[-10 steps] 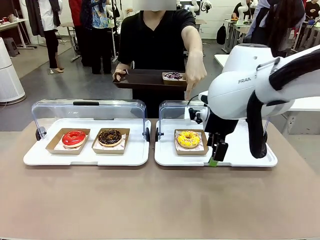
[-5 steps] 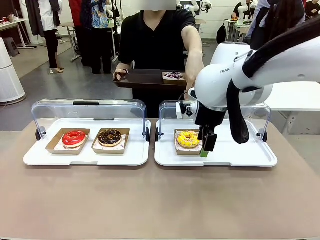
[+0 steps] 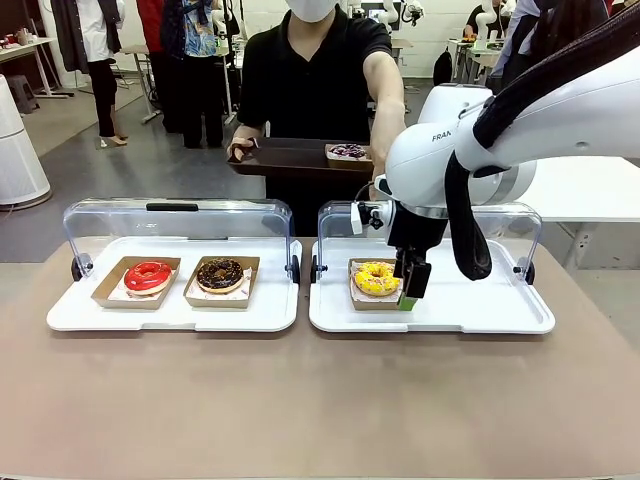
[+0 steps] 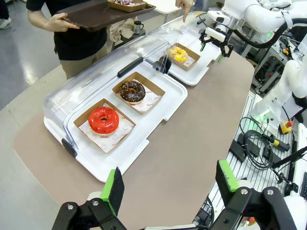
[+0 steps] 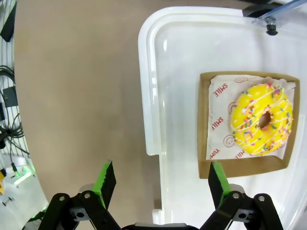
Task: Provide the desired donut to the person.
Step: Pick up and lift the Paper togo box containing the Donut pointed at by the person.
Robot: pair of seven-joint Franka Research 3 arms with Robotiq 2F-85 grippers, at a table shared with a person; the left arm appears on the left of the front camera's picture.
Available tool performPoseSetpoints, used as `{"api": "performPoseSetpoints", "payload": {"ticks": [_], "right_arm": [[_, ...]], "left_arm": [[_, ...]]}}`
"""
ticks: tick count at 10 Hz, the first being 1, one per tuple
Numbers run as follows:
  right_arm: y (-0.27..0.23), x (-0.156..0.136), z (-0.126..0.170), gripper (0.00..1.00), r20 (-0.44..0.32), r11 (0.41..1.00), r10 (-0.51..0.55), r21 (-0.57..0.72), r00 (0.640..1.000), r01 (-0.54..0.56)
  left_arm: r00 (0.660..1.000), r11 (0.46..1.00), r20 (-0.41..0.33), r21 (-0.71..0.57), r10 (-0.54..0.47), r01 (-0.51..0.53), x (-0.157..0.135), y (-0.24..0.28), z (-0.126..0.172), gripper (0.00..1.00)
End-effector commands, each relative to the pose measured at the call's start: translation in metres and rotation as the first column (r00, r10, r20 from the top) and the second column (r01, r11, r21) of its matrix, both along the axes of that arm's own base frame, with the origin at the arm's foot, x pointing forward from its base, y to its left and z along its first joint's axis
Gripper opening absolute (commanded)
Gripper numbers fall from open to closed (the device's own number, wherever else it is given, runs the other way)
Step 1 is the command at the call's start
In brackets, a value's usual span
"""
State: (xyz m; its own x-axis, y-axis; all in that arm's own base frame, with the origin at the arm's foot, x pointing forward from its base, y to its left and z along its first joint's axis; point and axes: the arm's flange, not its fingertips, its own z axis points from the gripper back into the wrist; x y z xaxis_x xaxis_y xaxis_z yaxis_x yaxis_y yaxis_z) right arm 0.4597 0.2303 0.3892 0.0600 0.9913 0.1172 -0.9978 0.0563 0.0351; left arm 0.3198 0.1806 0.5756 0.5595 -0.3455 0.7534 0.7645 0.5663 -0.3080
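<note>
My right hand, spread and empty, hovers just beside the yellow donut, which lies toward my right side.

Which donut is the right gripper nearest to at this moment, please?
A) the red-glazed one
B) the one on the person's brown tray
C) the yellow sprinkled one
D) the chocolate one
C: the right gripper, jaws open, hangs right beside the yellow sprinkled donut, far from the others.
</note>
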Motion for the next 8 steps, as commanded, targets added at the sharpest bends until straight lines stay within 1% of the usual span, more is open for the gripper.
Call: {"api": "performPoseSetpoints", "payload": {"ticks": [1,4,5,6,8], "right_arm": [[-0.003,-0.004,0.0,1.0,0.006,1.0,-0.001,0.001,1.0,0.001],[0.0,0.0,0.001,1.0,0.002,1.0,0.001,0.001,1.0,-0.001],[-0.002,0.005,-0.001,1.0,0.013,1.0,0.011,0.002,1.0,-0.011],[-0.005,0.008,-0.003,1.0,0.038,1.0,0.004,-0.024,0.999,-0.003],[-0.009,0.019,-0.011,1.0,0.049,0.999,0.008,-0.031,0.999,-0.007]], "left_arm": [[1.0,1.0,0.024,-0.018,-0.01,0.01,-0.001,0.001,0.0,1.0],[1.0,1.0,0.024,-0.018,-0.01,0.01,-0.001,0.001,0.0,1.0],[1.0,1.0,0.024,-0.018,-0.01,0.01,-0.001,0.001,0.0,1.0],[1.0,1.0,0.024,-0.018,-0.01,0.01,-0.001,0.001,0.0,1.0],[1.0,1.0,0.024,-0.018,-0.01,0.01,-0.001,0.001,0.0,1.0]]}}
